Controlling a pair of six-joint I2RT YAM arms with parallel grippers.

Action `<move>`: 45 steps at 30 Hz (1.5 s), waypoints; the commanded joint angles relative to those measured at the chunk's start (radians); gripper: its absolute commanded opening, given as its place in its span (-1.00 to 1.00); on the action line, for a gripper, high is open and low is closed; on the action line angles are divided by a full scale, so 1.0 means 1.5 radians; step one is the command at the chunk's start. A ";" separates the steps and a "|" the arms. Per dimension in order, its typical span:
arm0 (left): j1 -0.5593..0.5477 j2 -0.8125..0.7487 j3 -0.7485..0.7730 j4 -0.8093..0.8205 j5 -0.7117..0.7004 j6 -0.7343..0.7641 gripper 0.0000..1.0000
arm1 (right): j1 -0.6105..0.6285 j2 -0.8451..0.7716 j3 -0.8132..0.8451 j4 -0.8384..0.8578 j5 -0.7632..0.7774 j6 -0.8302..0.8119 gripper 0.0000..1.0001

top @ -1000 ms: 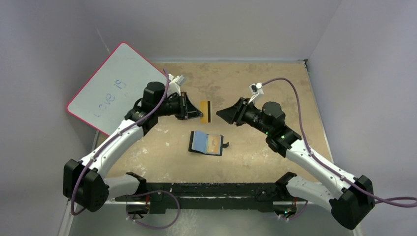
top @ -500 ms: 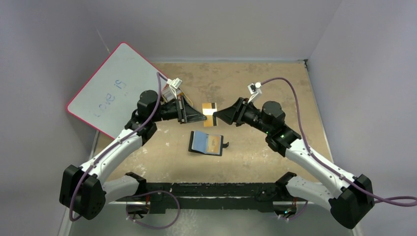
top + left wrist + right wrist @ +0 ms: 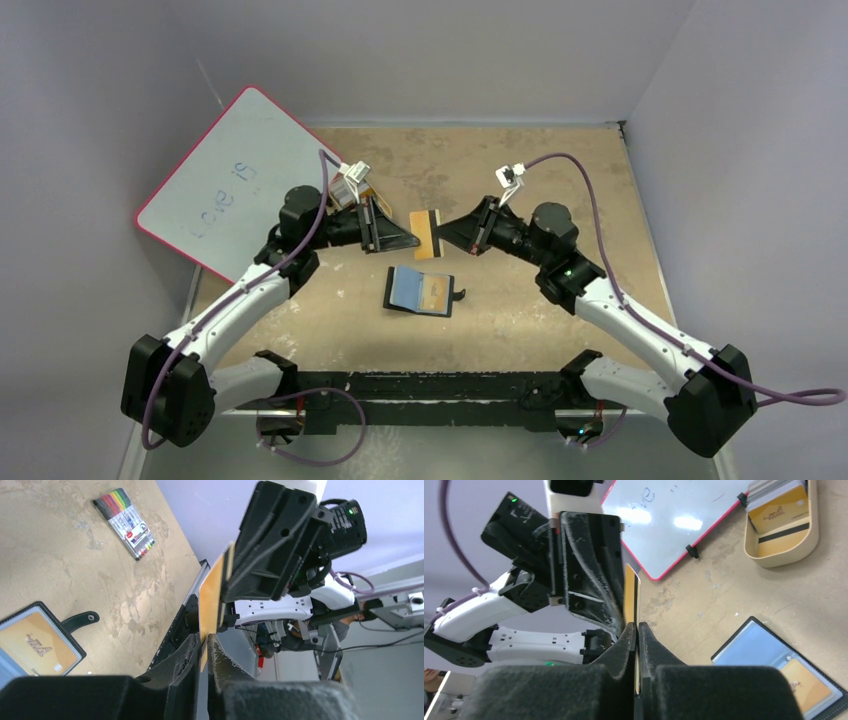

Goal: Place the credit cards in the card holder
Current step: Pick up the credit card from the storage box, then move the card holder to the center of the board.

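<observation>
On the tabletop [image 3: 560, 180] the holder [image 3: 405, 288] lies open with a slotted card [image 3: 434, 294] inside. Up in the air just beyond it, the right fingers [image 3: 629, 636] have just snapped shut on the other card [image 3: 428, 236], which the left fingers [image 3: 192, 650] are pinching too. Looks like a handoff, so the left probably lets go next.

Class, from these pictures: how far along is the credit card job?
Done: one card sits in the open card holder. In hand: a second card in the air, pinched by both left gripper and right gripper. Remaining: slot it in; more cards wait in the tin.
</observation>
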 commanded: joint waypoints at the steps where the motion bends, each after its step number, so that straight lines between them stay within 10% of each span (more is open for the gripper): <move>1: 0.002 -0.001 0.019 -0.045 -0.017 0.044 -0.64 | -0.002 -0.011 0.000 0.043 -0.012 0.002 -1.00; 13: 0.002 0.016 0.058 -0.429 -0.361 0.252 -0.23 | -0.002 0.000 -0.078 -0.016 0.066 0.016 -1.00; 40: -0.016 0.121 -0.209 -0.123 -0.379 0.123 -0.23 | 0.001 0.261 -0.156 0.112 0.060 0.059 -1.00; 45: -0.017 0.131 -0.228 -0.103 -0.378 0.114 -0.49 | 0.002 0.280 -0.156 0.108 0.069 0.060 -1.00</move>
